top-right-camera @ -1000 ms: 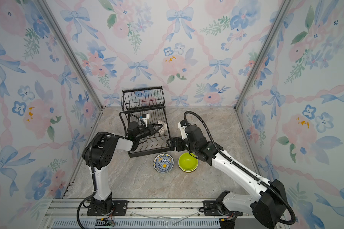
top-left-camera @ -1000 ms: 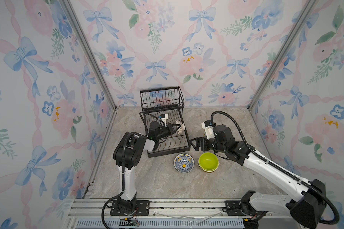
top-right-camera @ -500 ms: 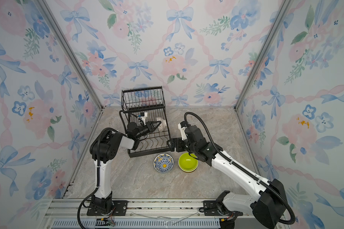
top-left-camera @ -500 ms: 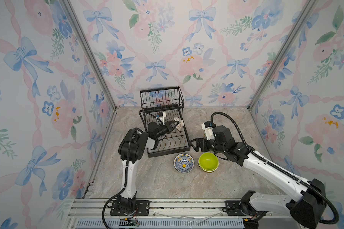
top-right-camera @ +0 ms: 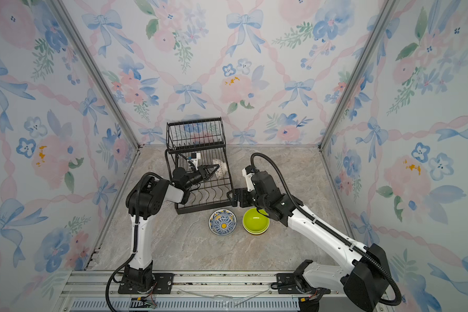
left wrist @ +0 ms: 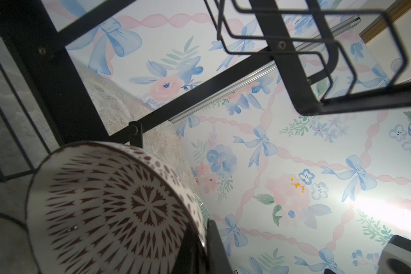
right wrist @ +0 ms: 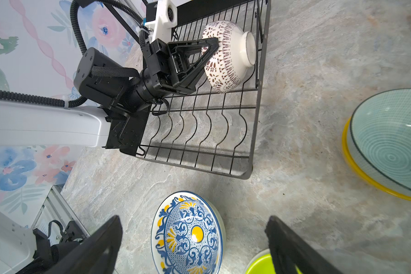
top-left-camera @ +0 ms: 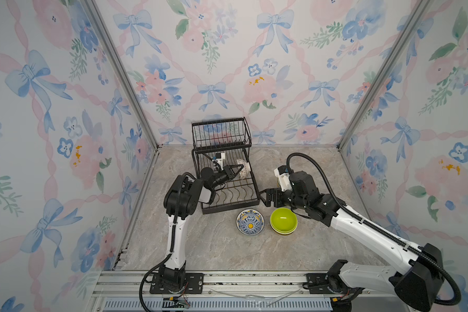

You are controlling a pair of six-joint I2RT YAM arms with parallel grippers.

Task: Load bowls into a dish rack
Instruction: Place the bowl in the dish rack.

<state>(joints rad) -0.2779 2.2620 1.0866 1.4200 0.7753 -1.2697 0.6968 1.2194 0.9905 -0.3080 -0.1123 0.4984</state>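
Right wrist view. Left gripper (right wrist: 211, 48): clamped on brown bowl (right wrist: 230, 59) rim; bowl on its side over rack (right wrist: 256, 123) lower tray. Right gripper (right wrist: 193, 220): jaws wide apart, above blue bowl (right wrist: 190, 237) on table (right wrist: 294, 189); green bowl (right wrist: 261, 265) adjacent.

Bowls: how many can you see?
6: brown-patterned bowl in rack, blue bowl on table, lime bowl on green bowl, teal bowl on yellow bowl; stacks may hide more.
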